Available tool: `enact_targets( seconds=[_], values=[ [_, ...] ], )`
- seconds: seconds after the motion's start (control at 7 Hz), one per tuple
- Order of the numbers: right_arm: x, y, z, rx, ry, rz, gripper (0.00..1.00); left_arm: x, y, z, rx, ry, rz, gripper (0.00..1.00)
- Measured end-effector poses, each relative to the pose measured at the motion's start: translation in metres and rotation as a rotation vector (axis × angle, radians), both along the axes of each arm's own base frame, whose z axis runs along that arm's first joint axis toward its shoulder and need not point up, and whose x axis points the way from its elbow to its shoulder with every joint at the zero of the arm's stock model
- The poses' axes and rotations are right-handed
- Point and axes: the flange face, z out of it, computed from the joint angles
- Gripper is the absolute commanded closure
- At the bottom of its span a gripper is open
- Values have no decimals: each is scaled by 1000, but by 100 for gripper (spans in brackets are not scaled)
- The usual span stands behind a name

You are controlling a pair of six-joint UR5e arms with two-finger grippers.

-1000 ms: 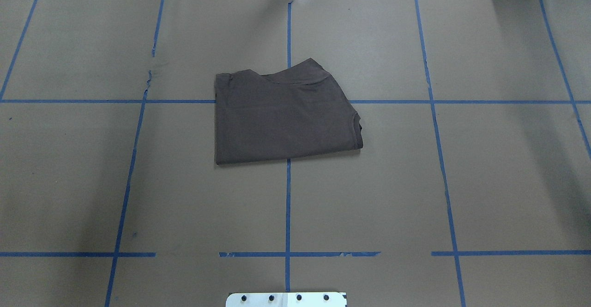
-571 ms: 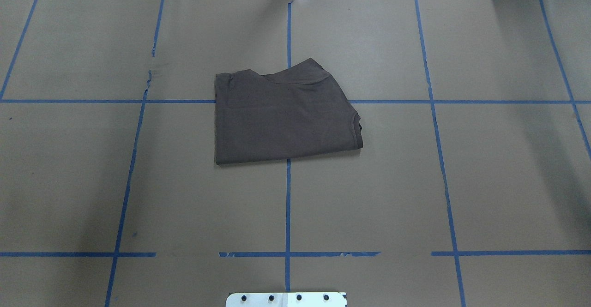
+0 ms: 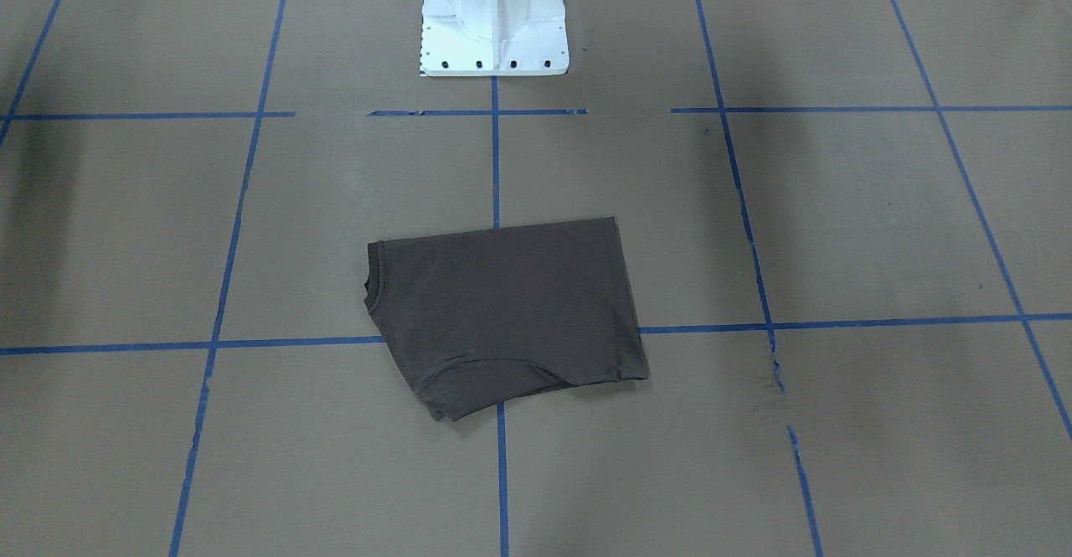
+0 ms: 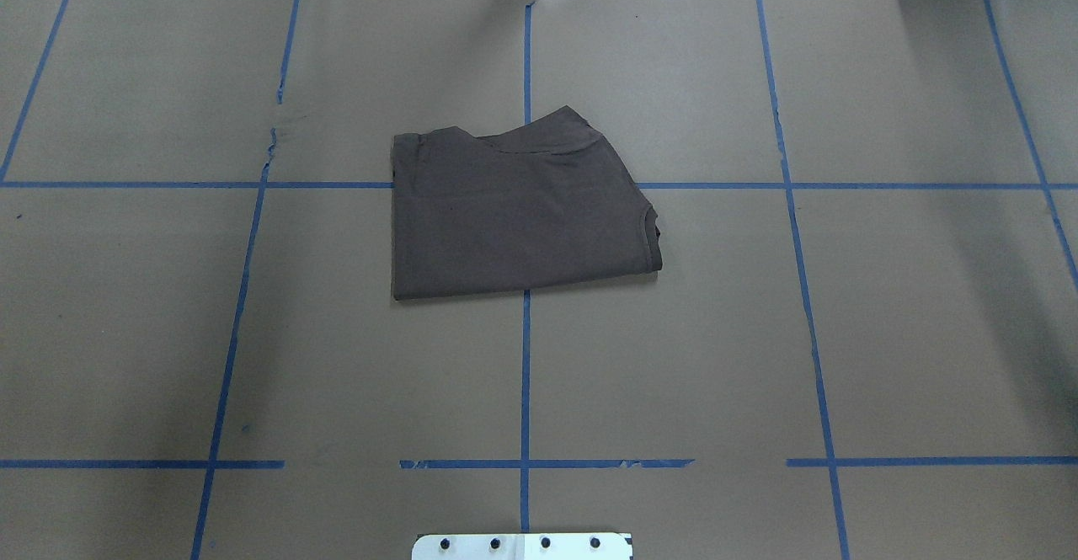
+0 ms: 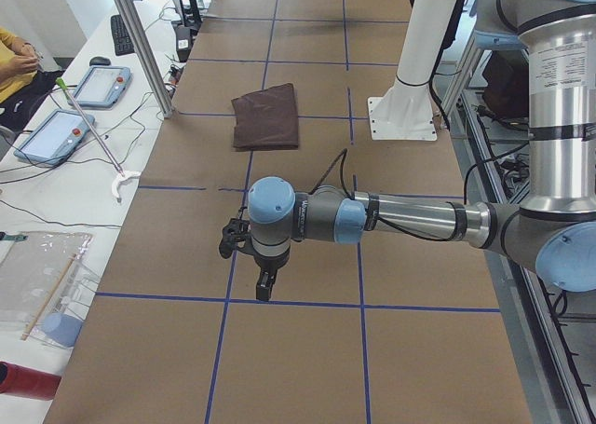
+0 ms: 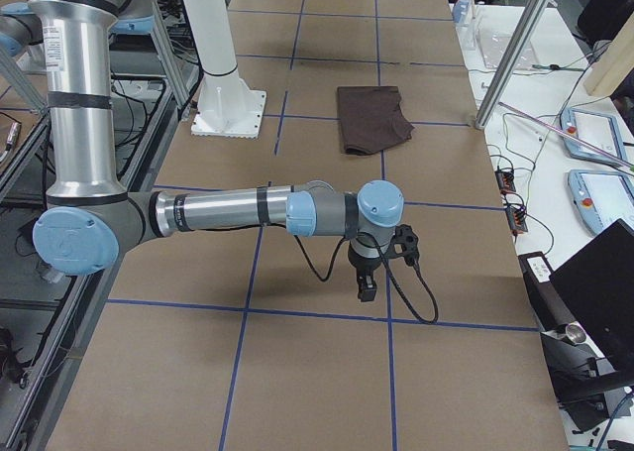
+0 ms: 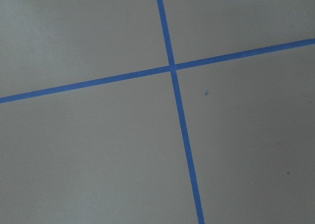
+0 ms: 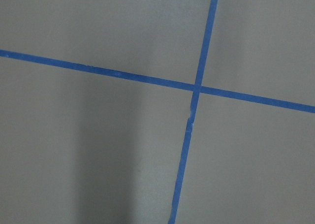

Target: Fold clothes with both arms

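Note:
The dark brown T-shirt [image 4: 514, 215] lies folded into a compact, roughly rectangular packet at the table's centre, its ribbed collar edge at the right side in the overhead view. It also shows as the shirt [image 3: 511, 306], [image 5: 266, 116], [image 6: 371, 117]. Neither arm touches it. The left gripper [image 5: 265, 289] hangs well above bare table far to the shirt's left; the right gripper [image 6: 367, 290] hangs likewise far to its right. Both show only in the side views, so I cannot tell whether they are open or shut. Both wrist views show only tape lines.
Brown paper with a blue tape grid [image 4: 525, 375] covers the table. The white pedestal base [image 3: 494, 21] stands at the robot's edge. A metal post [image 5: 140, 42] rises at the far edge, beyond it a bench with tablets [image 5: 58, 133] and a seated person [image 5: 14, 65].

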Motion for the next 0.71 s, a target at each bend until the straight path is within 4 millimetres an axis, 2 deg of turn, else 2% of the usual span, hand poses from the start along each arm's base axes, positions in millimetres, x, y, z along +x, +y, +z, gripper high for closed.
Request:
enact_targets(
  seconds=[0.71],
  values=[
    [-10, -1, -1, -21, -7, 44, 0, 1, 4, 4, -10, 5, 2, 0]
  ],
)
